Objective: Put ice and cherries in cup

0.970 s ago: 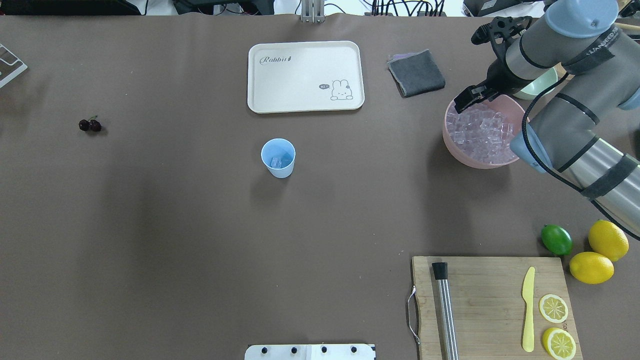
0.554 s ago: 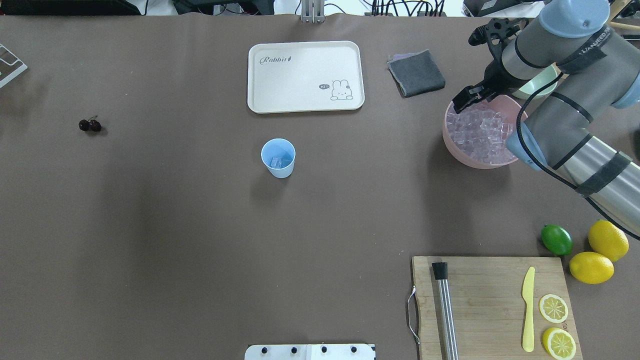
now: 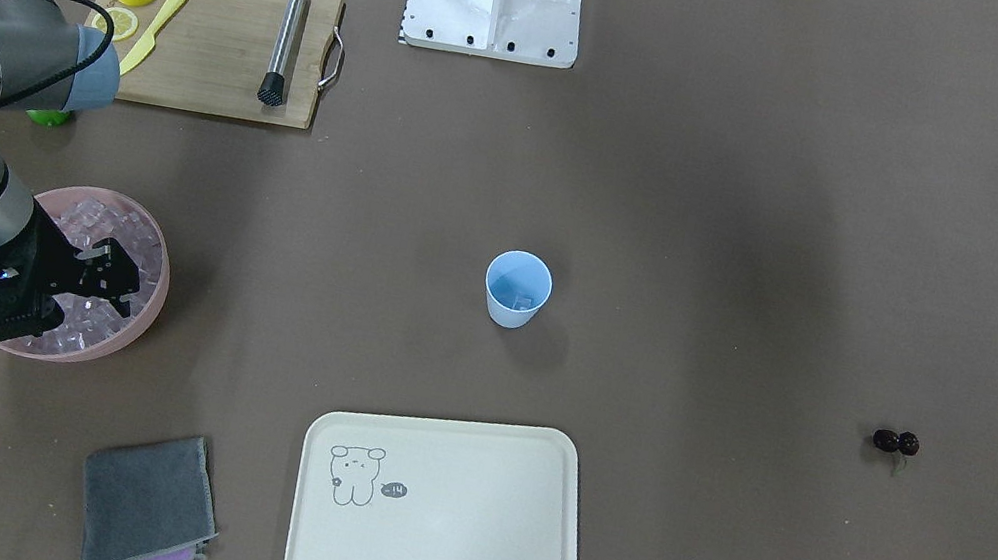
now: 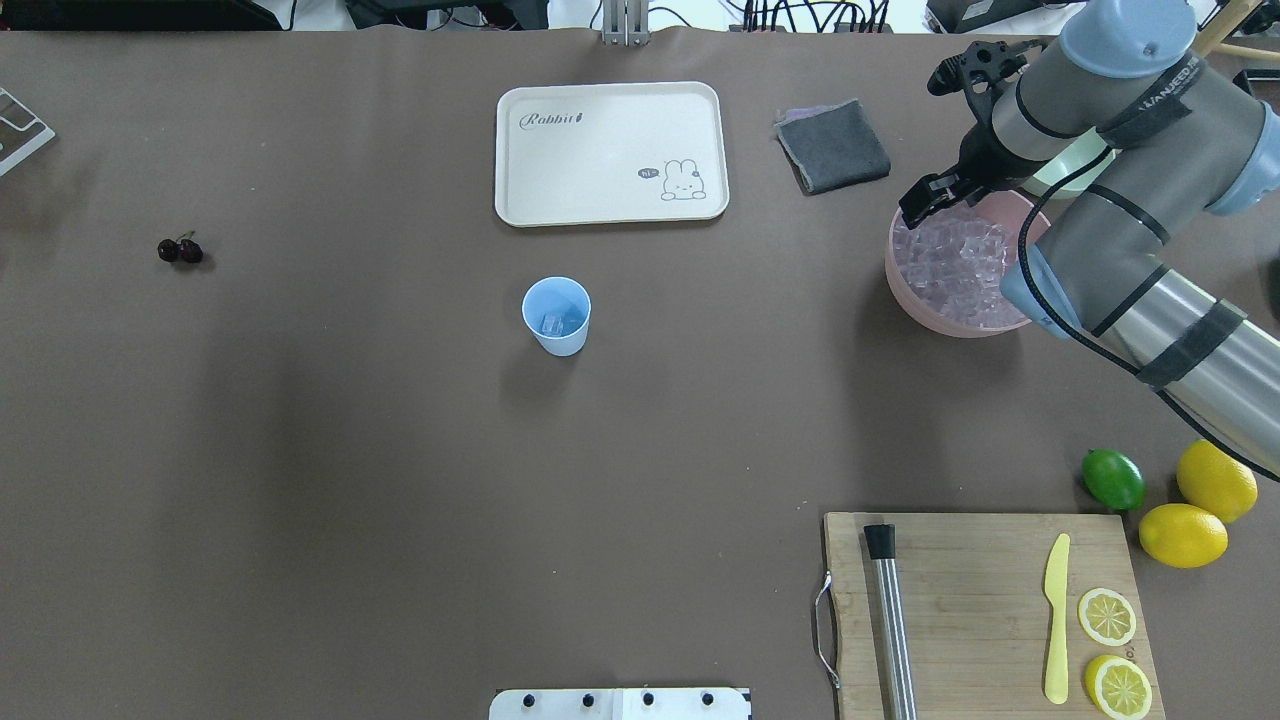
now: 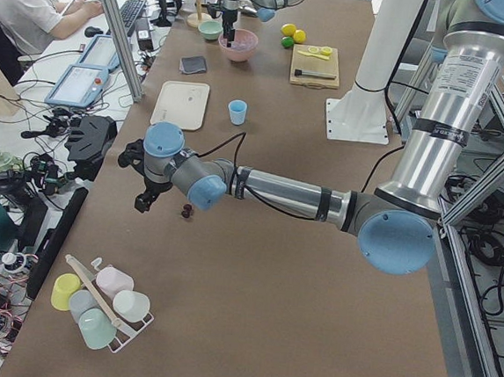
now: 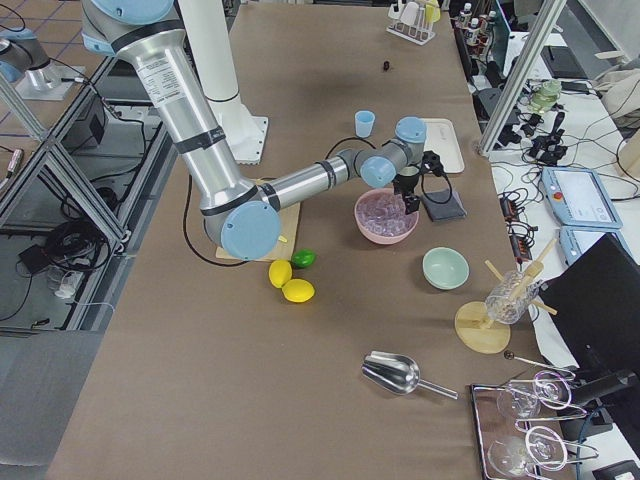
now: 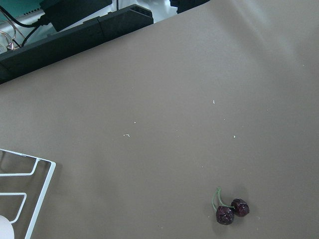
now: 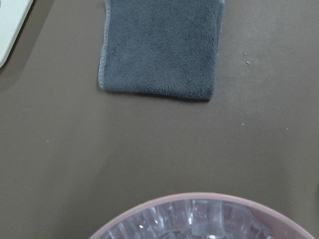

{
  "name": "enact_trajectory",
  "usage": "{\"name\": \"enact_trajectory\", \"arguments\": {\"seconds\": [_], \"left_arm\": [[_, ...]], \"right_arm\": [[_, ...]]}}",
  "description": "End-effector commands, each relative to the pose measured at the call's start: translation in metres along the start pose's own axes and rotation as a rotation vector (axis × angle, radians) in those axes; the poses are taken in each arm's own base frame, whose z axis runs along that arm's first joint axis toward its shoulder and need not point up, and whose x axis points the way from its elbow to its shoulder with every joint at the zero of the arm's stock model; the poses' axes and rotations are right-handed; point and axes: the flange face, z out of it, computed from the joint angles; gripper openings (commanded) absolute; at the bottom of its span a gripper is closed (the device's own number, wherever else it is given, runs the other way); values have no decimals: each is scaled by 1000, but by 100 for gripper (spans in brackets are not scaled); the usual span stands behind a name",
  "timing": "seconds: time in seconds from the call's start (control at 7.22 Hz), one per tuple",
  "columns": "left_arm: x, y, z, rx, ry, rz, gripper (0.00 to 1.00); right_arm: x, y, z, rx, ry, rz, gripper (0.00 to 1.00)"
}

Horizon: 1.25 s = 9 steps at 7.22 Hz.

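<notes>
Overhead exterior shows the right pincer [image 4: 912, 207] above the ice [image 4: 955, 265]; its opening cannot be told.

We read one clear word, "Rabbit", in a dark, slanted script on the cream tray [image 4: 610, 150]. It sits in one corner in the overhead view and appears upside down in the front-facing view. Beside the rabbit drawn in the opposite corner is a small dark speech bubble. Its lettering looks like "hi", but it is too small for us to be sure. A black strap [image 4: 1165, 80] on the right arm carries white capitals that we cannot make out in full.
</notes>
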Motion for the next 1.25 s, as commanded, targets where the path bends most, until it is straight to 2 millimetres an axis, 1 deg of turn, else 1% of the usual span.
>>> {"name": "enact_trajectory", "arguments": {"seconds": [0.0, 0.14, 0.28, 0.42, 0.55, 0.69, 0.83, 0.97, 1.11], "left_arm": [[2, -1, 1, -1, 1, 3, 97], [1, 0, 2, -3, 0, 0, 97], [0, 0, 1, -1, 0, 1, 97], [-1, 1, 3, -5, -1, -2, 97], [-2, 1, 3, -5, -4, -3, 97], [-2, 2, 4, -6, -5, -4, 97], [-2, 1, 3, -4, -4, -2, 97], [-2, 2, 4, -1, -4, 1, 97], [-2, 4, 4, 1, -4, 4, 97]], "right_arm": [[6, 7, 10, 26, -11, -23, 89], [8, 8, 14, 28, -13, -23, 89], [6, 7, 14, 29, -16, -25, 89], [5, 5, 13, 30, -16, -26, 85], [5, 5, 13, 32, -17, -25, 77], [3, 4, 11, 35, -21, -25, 59], [3, 4, 11, 36, -21, -27, 47], [3, 4, 11, 36, -21, -25, 38], [4, 3, 10, 35, -20, -23, 34]]}}
